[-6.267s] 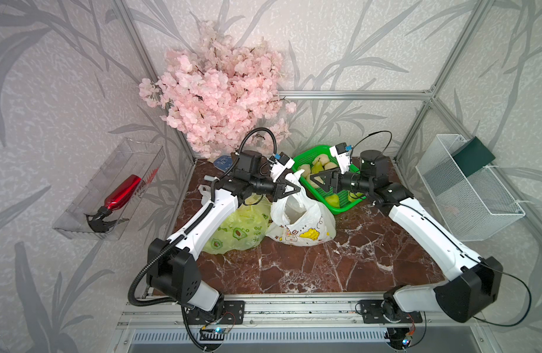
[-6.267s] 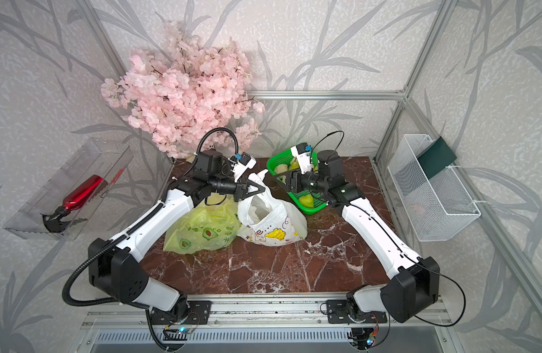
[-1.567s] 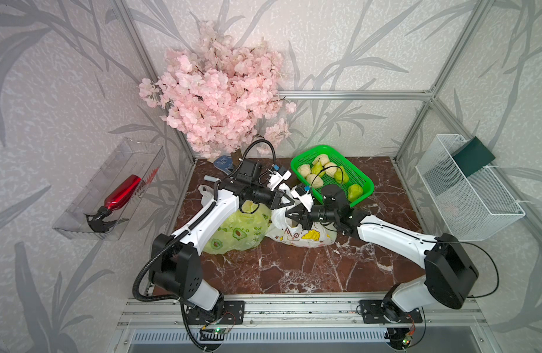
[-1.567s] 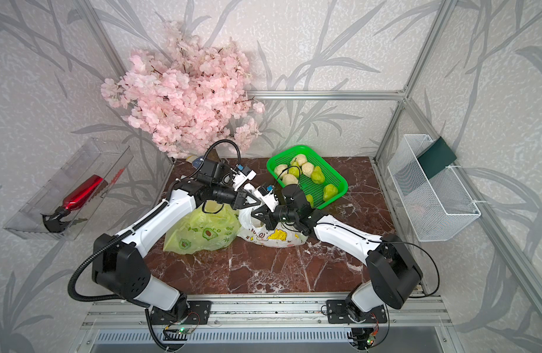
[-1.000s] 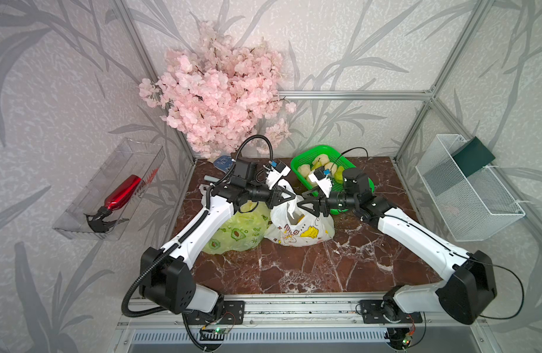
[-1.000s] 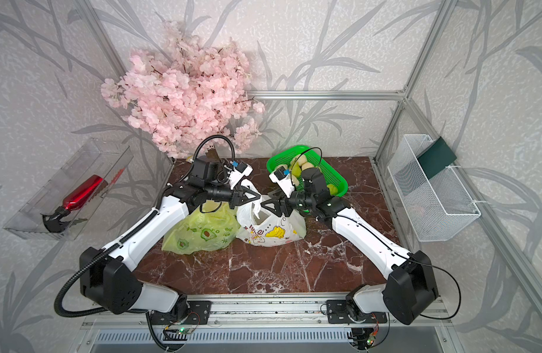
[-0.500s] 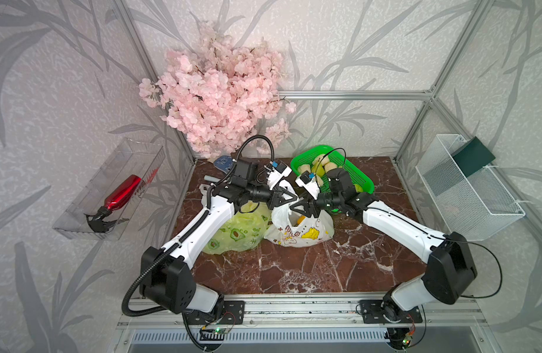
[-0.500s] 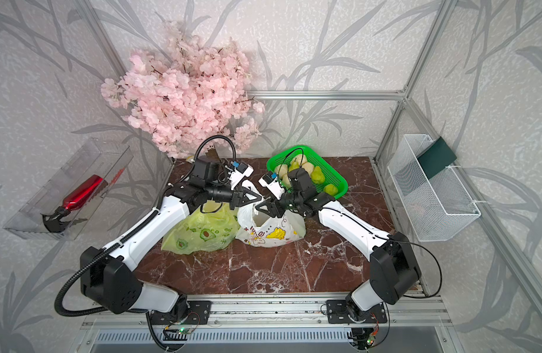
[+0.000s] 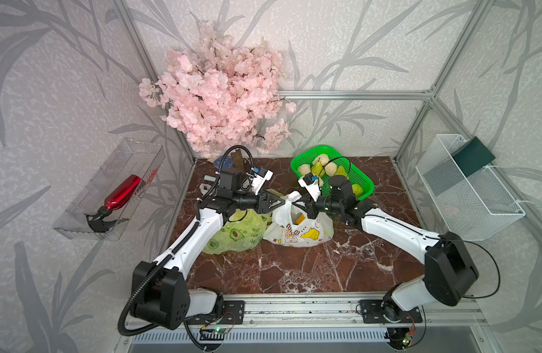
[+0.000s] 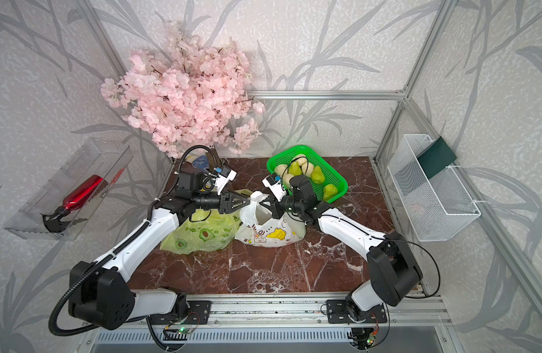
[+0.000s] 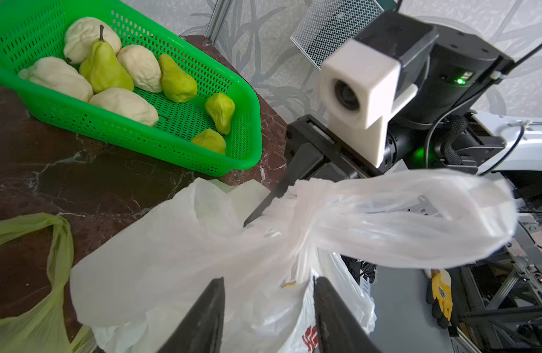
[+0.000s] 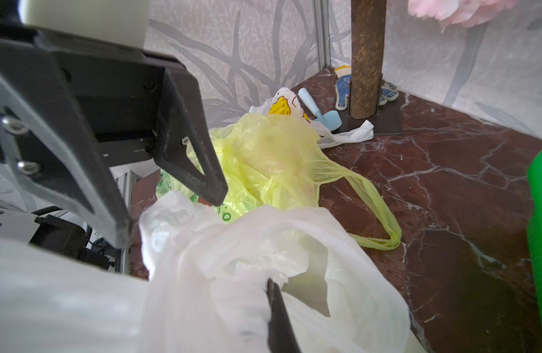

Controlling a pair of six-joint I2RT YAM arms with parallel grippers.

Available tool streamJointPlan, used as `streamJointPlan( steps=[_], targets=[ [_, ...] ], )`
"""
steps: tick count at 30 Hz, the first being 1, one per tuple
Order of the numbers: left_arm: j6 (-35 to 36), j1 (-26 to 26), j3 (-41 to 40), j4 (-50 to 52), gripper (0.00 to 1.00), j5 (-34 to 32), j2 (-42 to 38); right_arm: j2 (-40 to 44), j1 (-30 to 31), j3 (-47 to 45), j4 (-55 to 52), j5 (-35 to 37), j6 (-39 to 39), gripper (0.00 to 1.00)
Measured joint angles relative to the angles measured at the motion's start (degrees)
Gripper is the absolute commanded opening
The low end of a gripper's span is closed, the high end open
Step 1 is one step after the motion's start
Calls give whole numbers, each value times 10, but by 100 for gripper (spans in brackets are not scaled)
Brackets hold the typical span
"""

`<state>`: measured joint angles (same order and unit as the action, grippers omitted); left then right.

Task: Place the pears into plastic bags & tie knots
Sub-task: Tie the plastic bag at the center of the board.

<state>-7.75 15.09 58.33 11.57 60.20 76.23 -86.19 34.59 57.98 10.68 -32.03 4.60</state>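
A white plastic bag (image 9: 297, 227) (image 10: 268, 229) with cartoon prints stands mid-table, its handles bunched into a twist (image 9: 292, 197) (image 10: 257, 197). I cannot tell whether that twist is a knot. My right gripper (image 9: 301, 202) (image 12: 263, 287) is shut on the white handle film, which wraps its fingers. My left gripper (image 9: 282, 202) (image 11: 268, 284) faces it across the bunch, jaws apart, touching the film without pinching it. A yellow-green avocado-print bag (image 9: 236, 235) (image 12: 272, 159) lies slack under my left arm. Several pears (image 11: 106, 68) lie in the green basket (image 9: 362, 178) (image 11: 141, 137).
Pale bumpy fruits (image 11: 126, 105) share the basket. A pink blossom tree (image 9: 220, 91) stands at the back left, its trunk (image 12: 366, 58) on a dark base, with another white bag (image 12: 294, 107) and a blue spatula (image 12: 320, 111) beside it. A wire basket (image 9: 468, 189) hangs on the right wall. A red bottle (image 9: 123, 192) lies on the left wall.
My right gripper has closed on the white bag's handle next to my left gripper. My left jaws have opened and let go of the handle bunch.
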Motion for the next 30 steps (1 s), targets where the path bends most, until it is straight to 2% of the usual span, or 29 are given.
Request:
streamJointPlan(
  steps=[4,8,13,16,19,22,26,28,30],
  targets=[
    [-48,38,-38,-76,38,14,0,1,0,-23,78,21,24,0],
    [-89,87,-59,-133,32,23,0,3,0,-75,207,25,67,0],
    [-121,130,-61,-192,37,23,9,-10,0,-127,395,9,131,0],
    [-114,134,-60,-171,44,19,11,-47,-6,-143,514,-6,181,0],
    [-77,116,-59,-87,47,0,-12,-90,-20,-155,591,-20,232,0],
    [-70,68,-59,-29,47,-24,-69,-104,-33,-159,619,-30,263,0],
    [-67,0,-59,-13,41,-56,-156,-105,-36,-156,643,-50,287,0],
    [-68,-9,-48,-12,41,-62,-157,-105,-36,-155,649,-58,296,0],
    [-68,-9,-19,-16,44,-53,-122,-107,-35,-153,650,-66,305,0]
  ],
)
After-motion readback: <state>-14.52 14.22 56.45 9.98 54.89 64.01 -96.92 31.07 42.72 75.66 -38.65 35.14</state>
